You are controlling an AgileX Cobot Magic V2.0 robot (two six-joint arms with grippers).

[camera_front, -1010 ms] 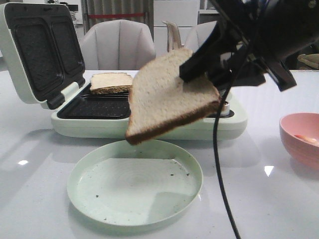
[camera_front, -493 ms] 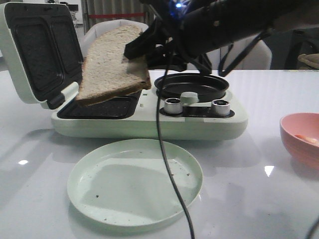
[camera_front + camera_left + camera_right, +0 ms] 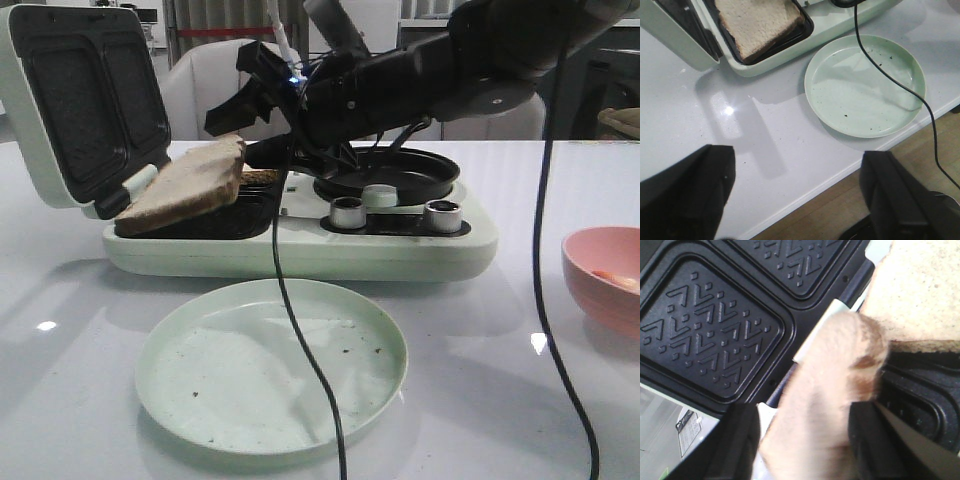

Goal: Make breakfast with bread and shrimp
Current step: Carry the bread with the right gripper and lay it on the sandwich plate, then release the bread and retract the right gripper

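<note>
Nearest the camera in the front view sits the pale green plate (image 3: 270, 365), bare but for a few dark crumbs, with a black cable (image 3: 300, 330) trailing across it. At about 3 o'clock from the plate, near the table's right edge, is the pink bowl (image 3: 603, 275) with a pale pink shrimp (image 3: 612, 277) just showing inside. Behind the plate, at 12 o'clock, stands the mint sandwich maker (image 3: 300, 235), its lid (image 3: 75, 100) raised at the left. A slice of bread (image 3: 185, 185) lies tilted in the maker's left-hand tray, high edge toward the right gripper (image 3: 240, 105). The second slice (image 3: 920, 290) lies in the tray beyond it, partly covered. The right gripper reaches in from 2 o'clock; the right wrist view shows its jaws on either side of the blurred slice edge, letting it go. The left gripper (image 3: 800, 195) hangs above the table's near edge, jaws spread wide and holding nothing
</note>
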